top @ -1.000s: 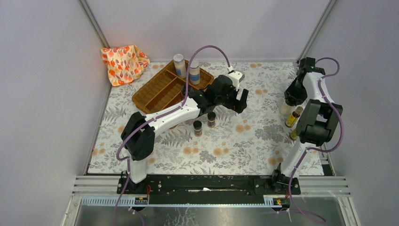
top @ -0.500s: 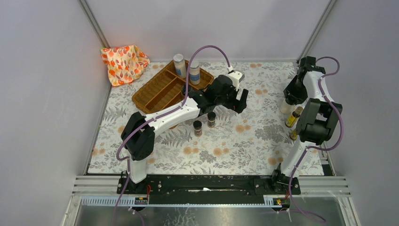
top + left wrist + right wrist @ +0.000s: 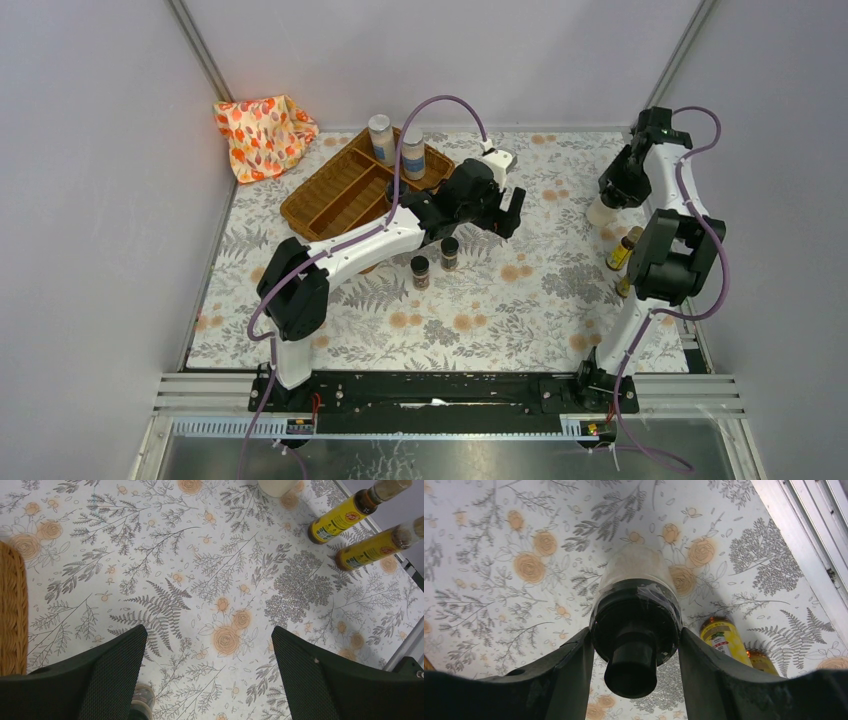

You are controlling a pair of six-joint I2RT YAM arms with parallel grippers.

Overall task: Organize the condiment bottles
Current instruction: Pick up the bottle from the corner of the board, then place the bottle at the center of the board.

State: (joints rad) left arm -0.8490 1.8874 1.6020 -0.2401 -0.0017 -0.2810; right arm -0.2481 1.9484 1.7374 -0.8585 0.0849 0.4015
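Right wrist, right end effector point(image 3: 634, 642) gripping black-capped bottle point(image 3: 636, 572), yellow bottles point(image 3: 723, 637) beside, left end effector point(image 3: 208, 632) open, empty.

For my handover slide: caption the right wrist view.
Right end effector grips a black-capped pale bottle; two yellow bottles stand beyond on floral cloth.

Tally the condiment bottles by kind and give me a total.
Tall white-filled jars: 2
Short dark spice jars: 3
Slim yellow bottles: 2
White black-capped bottle: 1
Total in view: 8
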